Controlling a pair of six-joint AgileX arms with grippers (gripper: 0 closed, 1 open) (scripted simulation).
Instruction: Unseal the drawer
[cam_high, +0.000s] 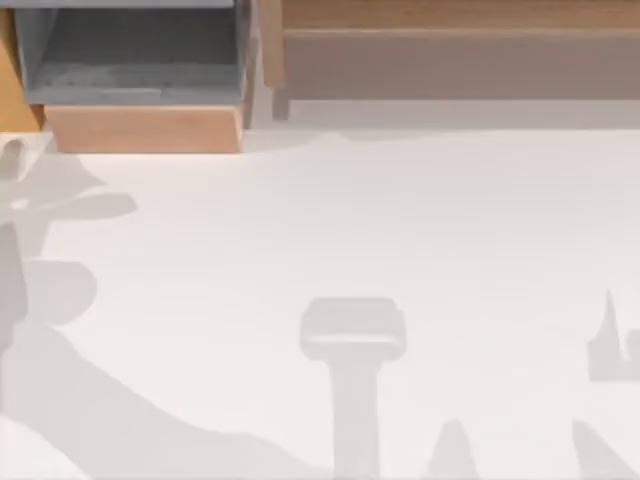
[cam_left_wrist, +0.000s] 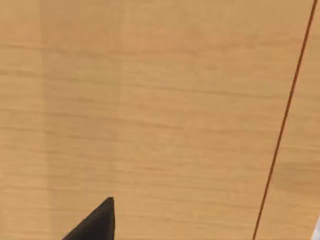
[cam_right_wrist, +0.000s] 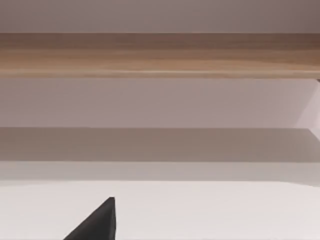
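An open compartment sits at the far left of the table (cam_high: 350, 260) in the top view, its grey inside open to the camera and its pale wooden base panel (cam_high: 143, 128) facing the near side. It is part of the wooden cabinet (cam_high: 450, 15) that runs along the far edge, whose long lower face lies in shade to the compartment's right.

From the left wrist view, a broad light-wood surface (cam_left_wrist: 150, 110) with fine horizontal grain lies straight ahead of the left hand (cam_left_wrist: 97, 222), close up. A thin dark seam (cam_left_wrist: 285, 120) runs slantwise across it off to one side. One dark fingertip of that hand juts into the picture; whether the hand is released or clenched I cannot tell.

From the right wrist view, the right hand (cam_right_wrist: 97, 222) also shows as a single dark fingertip, with the white table just under and ahead of it. Farther ahead of this hand runs a shaded band, and beyond that a long wooden rail (cam_right_wrist: 160, 55) of the cabinet. Whether this hand is released or clenched I cannot tell either.

Grey shadows of the arms (cam_high: 352, 340) lie across the near part of the table in the top view.
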